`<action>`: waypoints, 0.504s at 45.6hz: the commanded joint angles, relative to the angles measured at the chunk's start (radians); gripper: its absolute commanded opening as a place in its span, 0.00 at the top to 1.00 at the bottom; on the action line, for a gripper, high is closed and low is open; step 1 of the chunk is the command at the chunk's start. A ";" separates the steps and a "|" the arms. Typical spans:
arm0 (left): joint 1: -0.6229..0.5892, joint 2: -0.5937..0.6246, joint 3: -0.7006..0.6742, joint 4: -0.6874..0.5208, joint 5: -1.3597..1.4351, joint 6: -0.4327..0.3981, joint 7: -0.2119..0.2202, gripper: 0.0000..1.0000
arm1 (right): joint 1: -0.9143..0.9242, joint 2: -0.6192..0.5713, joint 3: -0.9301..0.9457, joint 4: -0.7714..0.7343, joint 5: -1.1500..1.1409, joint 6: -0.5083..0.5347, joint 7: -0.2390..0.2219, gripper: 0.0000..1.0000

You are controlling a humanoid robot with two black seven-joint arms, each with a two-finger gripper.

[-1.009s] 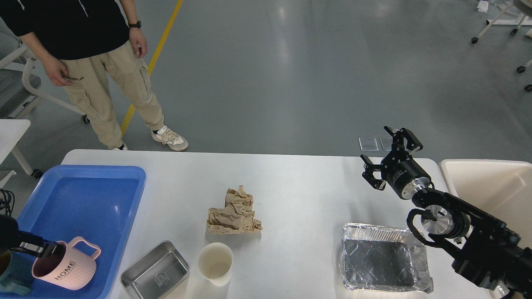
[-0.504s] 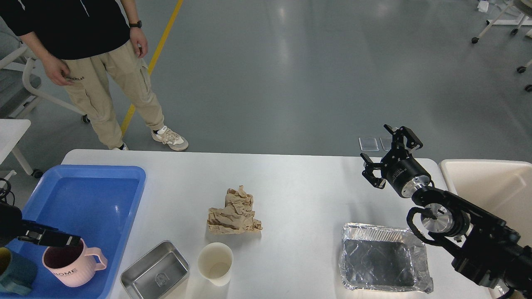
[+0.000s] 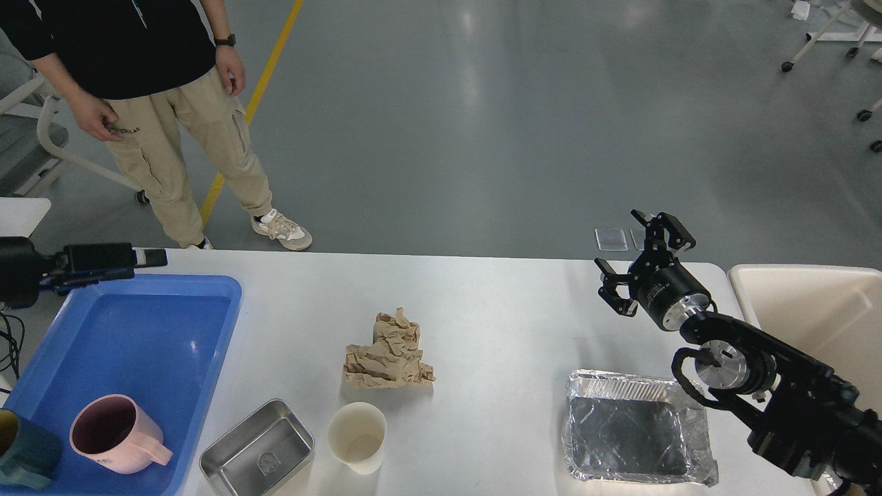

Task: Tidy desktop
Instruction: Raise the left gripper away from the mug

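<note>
The white desktop (image 3: pixel 496 310) carries a crumpled brown paper (image 3: pixel 389 351) in the middle, a white paper cup (image 3: pixel 356 437) and a small steel tray (image 3: pixel 257 448) near the front, and a foil tray (image 3: pixel 637 427) at the front right. A pink mug (image 3: pixel 117 434) stands upright in the blue tray (image 3: pixel 138 324) beside a teal cup (image 3: pixel 24 455). My left gripper (image 3: pixel 148 257) hovers over the blue tray's far edge, seen side-on, with nothing in it. My right gripper (image 3: pixel 632 253) is open and empty above the desktop's far right.
A beige bin (image 3: pixel 820 310) stands off the desktop's right end. A person (image 3: pixel 158 89) stands by the far left corner. A chair and another white table are at the left edge.
My left gripper has let go of the pink mug, which now stands upright in the blue tray. The left arm has lifted and drawn back to the tray's far edge. The right arm barely moved.
</note>
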 commanded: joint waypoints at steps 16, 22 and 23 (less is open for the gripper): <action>0.138 -0.025 -0.040 -0.045 -0.374 0.368 0.520 0.03 | -0.011 -0.002 -0.001 0.006 -0.027 -0.017 -0.002 0.00; 0.223 -0.014 -0.048 -0.145 -0.378 0.463 0.528 0.03 | -0.013 -0.004 -0.001 0.005 -0.027 -0.017 -0.002 0.00; 0.234 -0.011 -0.048 -0.162 -0.381 0.475 0.530 0.03 | -0.013 -0.004 -0.001 0.005 -0.027 -0.017 -0.002 0.00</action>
